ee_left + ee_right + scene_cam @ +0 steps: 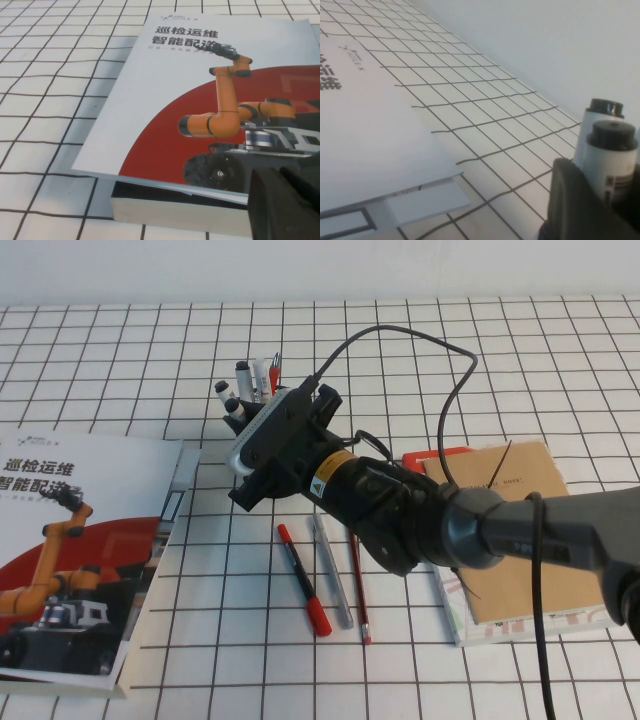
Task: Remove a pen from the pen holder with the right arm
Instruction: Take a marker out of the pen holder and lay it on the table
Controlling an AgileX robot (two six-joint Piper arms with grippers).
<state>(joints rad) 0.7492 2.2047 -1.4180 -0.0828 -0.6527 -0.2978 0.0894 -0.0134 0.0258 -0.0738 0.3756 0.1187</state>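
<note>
the pen holder point(238, 420) sits right at the tip of the right tool point(250, 422), mostly hidden behind it. its pens point(260, 372) stick up just past the tool's far side. in the right wrist view, two white markers point(609, 162) with black caps stand upright, just beside the tool's dark edge. we cannot tell whether the tool has closed on one of them or how wide it stands.

the right arm point(480, 530) reaches in from the right edge, stretched low over the tabletop point(420, 350) toward the holder. its wrist is tipped down, and a black cable point(440, 350) loops above it.

we count five pen tops in the holder: three black-capped, one pale and one red. three more lie loose on the near side of the tool: a red-and-black pen point(303, 582), a grey pen point(332, 575) and a thin red pencil point(359, 590). one brown notebook point(510, 530) lies under the arm.

the left tool point(282, 200) hangs over the corner of one book point(200, 100) with an orange robot arm on its cover. we cannot tell its width.
</note>
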